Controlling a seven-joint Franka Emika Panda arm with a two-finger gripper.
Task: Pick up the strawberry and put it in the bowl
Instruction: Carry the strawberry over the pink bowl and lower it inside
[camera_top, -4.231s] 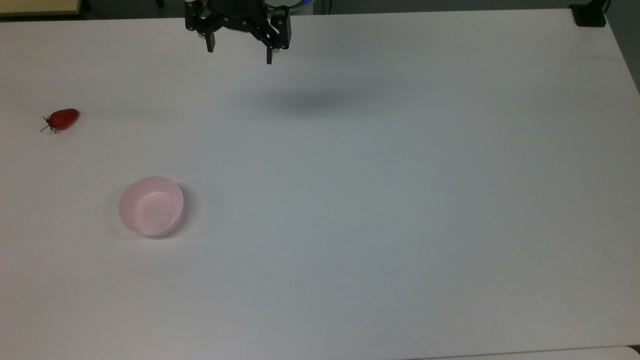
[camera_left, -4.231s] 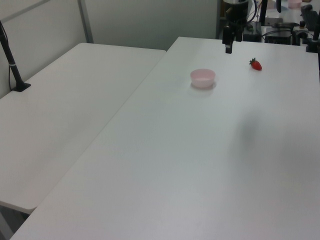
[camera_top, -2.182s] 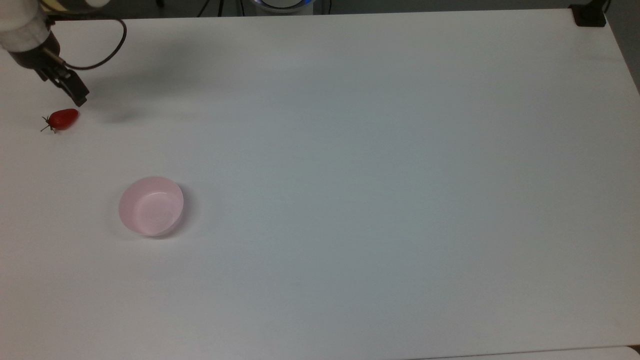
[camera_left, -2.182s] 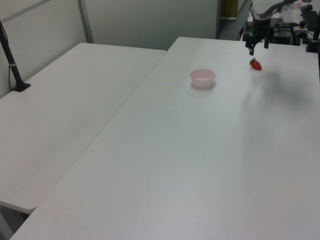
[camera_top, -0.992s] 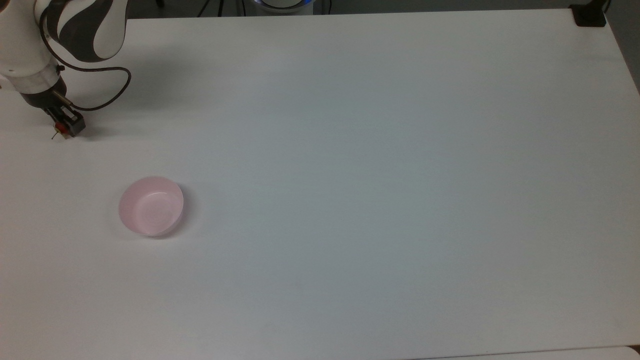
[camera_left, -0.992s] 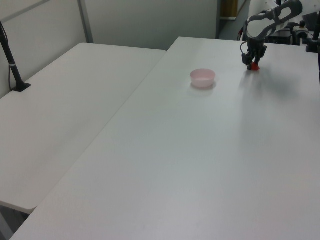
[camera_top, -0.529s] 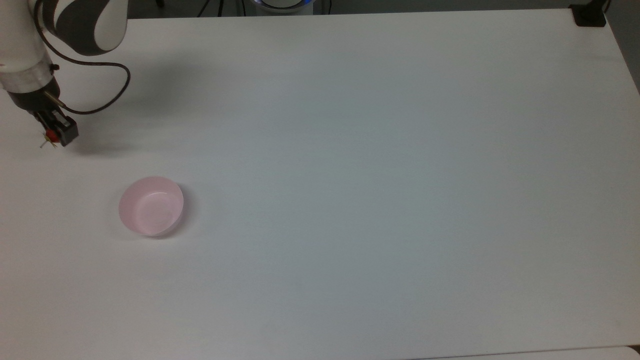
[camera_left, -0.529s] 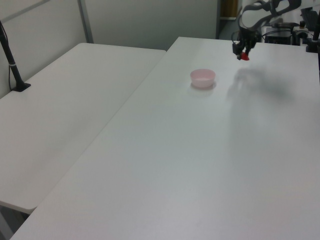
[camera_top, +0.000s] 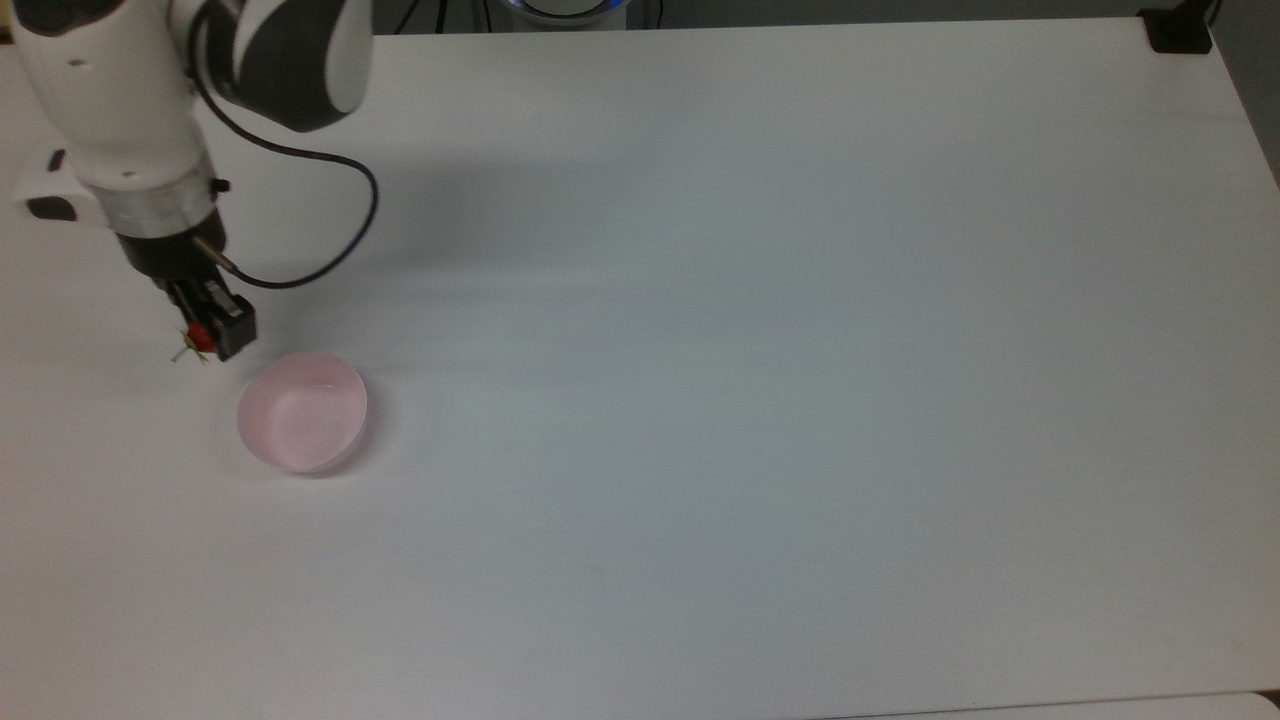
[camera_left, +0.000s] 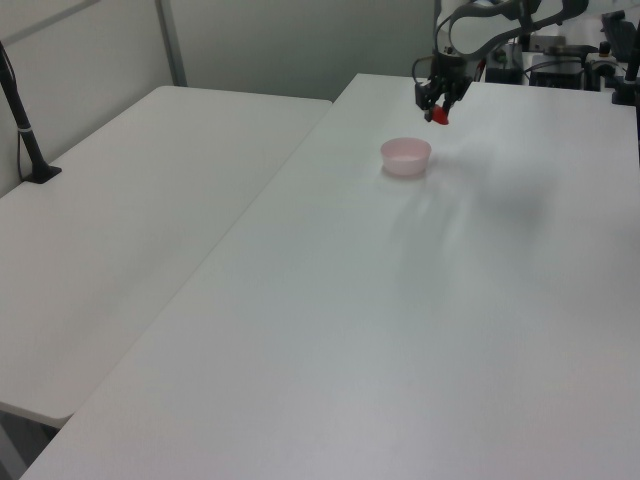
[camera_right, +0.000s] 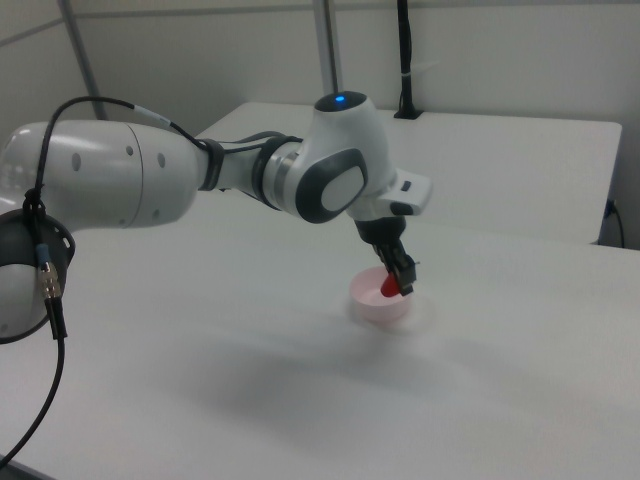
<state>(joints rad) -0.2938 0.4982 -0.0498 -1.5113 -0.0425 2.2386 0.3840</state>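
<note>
My gripper is shut on the small red strawberry and holds it above the table. The pale pink bowl stands on the white table. In the top view the gripper hangs just up and left of the bowl's rim. In the left view it is above and to the right of the bowl. In the right view the strawberry shows in front of the bowl's opening.
The white table stretches wide to the top view's right. A second white table adjoins it on the left view's left. A black stand sits at the top view's far right corner. The arm's cable loops beside the wrist.
The gripper came down on the strawberry at the top view's far left, shut on it, lifted it, and has carried it toward the bowl.
</note>
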